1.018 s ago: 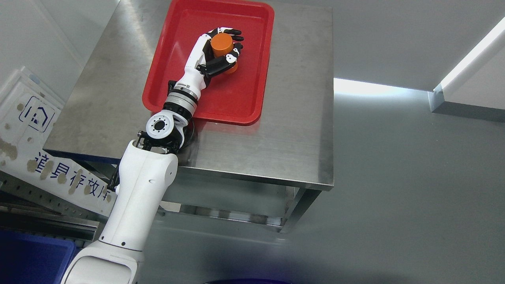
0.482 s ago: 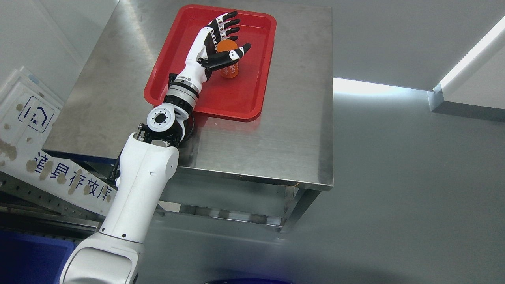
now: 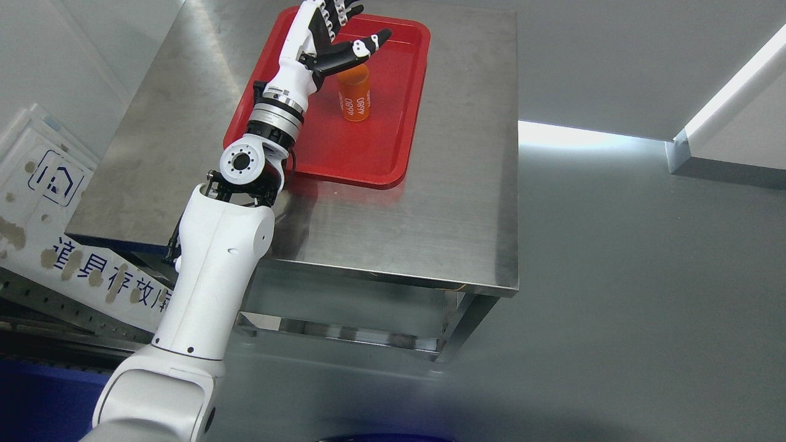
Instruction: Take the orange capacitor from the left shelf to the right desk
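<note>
Orange capacitor (image 3: 355, 93) stood upright in the red tray (image 3: 374, 147), just below the thumb of the left hand (image 3: 319, 34). White numbers ran down its side, and they read 4680, printed twice. Other small white writing beside them was too small to read. The thumb reached out over the top of the capacitor and hid that end, so it was hard to tell if the two touched. The other fingers (image 3: 339, 11) were spread wide apart and pointed up and away, past the far edge of the tray. They held nothing. The tips of some of them went off the top of the picture.

The tray lay on the shiny metal table (image 3: 430, 215). The white arm came in from the lower left and went up across the near left part of the table to the hand. A round silver wrist joint sat over the left rim of the tray.

Far to the left of the fingers, down by the arm, leaned a white sign (image 3: 55, 227). It had a blue house shape in a square, and a row of blue Chinese characters lower down. The characters were partly worn off. A bit of a blue bin (image 3: 37, 399) showed in the bottom left corner.
</note>
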Motion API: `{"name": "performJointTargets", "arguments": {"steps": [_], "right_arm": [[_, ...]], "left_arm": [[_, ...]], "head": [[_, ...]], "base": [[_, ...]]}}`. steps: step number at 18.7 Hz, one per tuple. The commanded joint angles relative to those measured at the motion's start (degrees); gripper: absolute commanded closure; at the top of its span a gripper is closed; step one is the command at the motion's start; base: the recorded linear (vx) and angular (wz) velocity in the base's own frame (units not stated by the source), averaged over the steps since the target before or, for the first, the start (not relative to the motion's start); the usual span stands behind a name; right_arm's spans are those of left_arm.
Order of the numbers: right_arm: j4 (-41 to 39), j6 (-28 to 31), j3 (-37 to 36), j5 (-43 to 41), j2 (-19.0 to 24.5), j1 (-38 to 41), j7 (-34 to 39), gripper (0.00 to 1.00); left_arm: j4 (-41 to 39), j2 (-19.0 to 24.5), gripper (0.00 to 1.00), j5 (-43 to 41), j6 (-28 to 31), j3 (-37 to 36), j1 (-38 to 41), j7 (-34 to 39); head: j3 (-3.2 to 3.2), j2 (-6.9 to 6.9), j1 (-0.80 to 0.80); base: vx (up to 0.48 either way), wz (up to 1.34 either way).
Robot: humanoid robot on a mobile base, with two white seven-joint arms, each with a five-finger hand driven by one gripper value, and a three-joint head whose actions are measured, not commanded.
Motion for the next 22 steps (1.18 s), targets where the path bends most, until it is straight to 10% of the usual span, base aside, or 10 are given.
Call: {"name": "performJointTargets", "arguments": {"steps": [1, 12, 22], "right_arm": [[-1.3, 0.0, -0.6, 0.0, -1.0, 1.9, 0.0, 0.0], [-1.3, 0.0, -0.7, 0.0, -1.0, 1.9, 0.0, 0.0], [-1.3, 0.0, -0.7, 0.0, -1.0, 1.9, 0.0, 0.0]], "left_arm": [[-8.8, 1.0, 0.11, 0.0, -0.1, 12.0, -0.9, 0.0], [-18.7, 4.2, 0.01, 0.0, 0.0, 17.8, 22.9, 0.6], [-21.9, 2.4, 0.01, -0.1, 3.1, 19.2, 22.1, 0.8]], "head": [[0.0, 0.0, 0.0], [0.0, 0.0, 0.0], [0.0, 0.0, 0.0]], "base": [[0.0, 0.0], [0.0, 0.0], [0.0, 0.0]]}}
